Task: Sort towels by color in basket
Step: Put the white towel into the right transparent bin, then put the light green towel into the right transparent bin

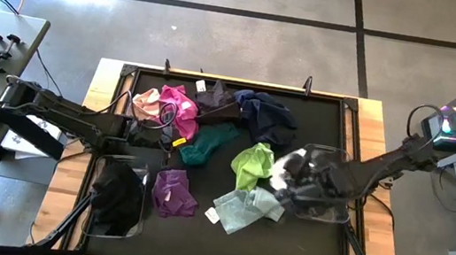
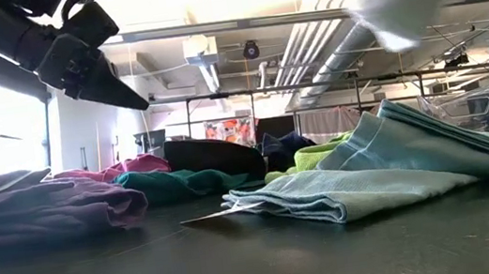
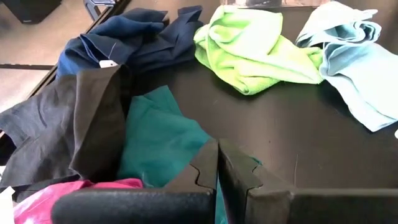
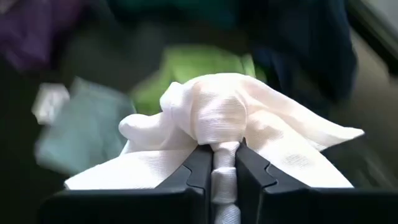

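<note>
Bunching into soft ribbed folds, the white towel [image 4: 227,118] (woven, creased) sits pinched in the right hand [image 4: 225,163].

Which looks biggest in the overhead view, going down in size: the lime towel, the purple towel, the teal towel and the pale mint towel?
1. Pale mint towel, the most spread out.
2. Purple towel, lime towel and teal towel: too alike to rank.

Crumpled small soft cloths are lying scattered mid-frame in the high view: pink [image 1: 148,101], magenta [image 1: 179,108], navy [image 1: 266,113], teal [image 1: 209,143], lime [image 1: 251,164], purple [image 1: 172,192], pale mint [image 1: 245,208]; a white one [image 4: 230,124] is hanging bunched at centre-right.
</note>
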You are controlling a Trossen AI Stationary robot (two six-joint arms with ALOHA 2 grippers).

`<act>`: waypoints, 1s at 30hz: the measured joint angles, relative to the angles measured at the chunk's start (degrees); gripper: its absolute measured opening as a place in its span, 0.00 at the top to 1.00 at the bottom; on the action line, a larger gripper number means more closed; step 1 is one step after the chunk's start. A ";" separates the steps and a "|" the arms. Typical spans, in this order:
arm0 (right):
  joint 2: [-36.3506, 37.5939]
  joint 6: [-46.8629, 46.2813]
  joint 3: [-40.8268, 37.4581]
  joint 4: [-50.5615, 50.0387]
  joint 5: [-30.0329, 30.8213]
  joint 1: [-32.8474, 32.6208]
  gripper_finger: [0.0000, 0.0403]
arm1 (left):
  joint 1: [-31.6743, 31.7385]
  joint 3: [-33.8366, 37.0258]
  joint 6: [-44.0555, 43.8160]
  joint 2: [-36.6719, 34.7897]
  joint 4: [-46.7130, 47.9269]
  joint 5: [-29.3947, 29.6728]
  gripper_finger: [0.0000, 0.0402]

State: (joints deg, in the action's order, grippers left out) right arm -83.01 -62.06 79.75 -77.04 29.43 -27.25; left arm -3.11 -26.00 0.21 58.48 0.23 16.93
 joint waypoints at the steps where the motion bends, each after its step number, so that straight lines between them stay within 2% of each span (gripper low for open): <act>1: 0.10 -4.12 -1.07 -3.15 -1.68 -0.84 0.90 | 0.00 0.00 -0.02 0.00 0.00 -0.02 1.00; 5: 0.24 -19.02 -6.67 -10.78 -5.91 -2.82 0.89 | 0.00 0.00 -0.01 0.00 -0.03 -0.03 1.00; 8: 0.15 -24.88 -12.49 -11.24 -7.51 -3.36 0.88 | 0.00 0.00 -0.02 0.00 -0.09 -0.05 1.00; 12: 0.18 -26.70 -18.79 -10.21 -11.31 -2.64 0.82 | 0.00 0.00 0.00 0.00 -0.11 -0.09 1.00; 15: 0.18 -27.92 -21.31 -10.23 -14.03 -1.97 0.72 | 0.02 0.00 0.74 0.00 -0.48 -0.09 1.00; 18: 0.18 -26.34 -21.06 -10.76 -14.27 -1.33 0.60 | 0.02 0.00 0.92 0.00 -0.85 -0.09 1.00; 21: 0.21 -23.13 -17.47 -11.25 -14.10 -0.91 0.51 | 0.02 0.00 0.92 0.00 -1.74 -0.09 1.00; 25: 0.25 -22.42 -11.28 -12.30 -9.16 -0.99 0.48 | 0.02 0.00 0.91 0.00 -2.90 -0.09 1.00; 30: 0.25 -16.37 -8.25 -2.05 7.73 -1.12 0.48 | 0.02 0.00 1.38 0.00 -3.56 -0.08 1.00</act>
State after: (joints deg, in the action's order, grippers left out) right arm -82.76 -78.44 71.50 -79.10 37.16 -28.37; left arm -3.09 -26.00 1.59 58.48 -3.33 16.85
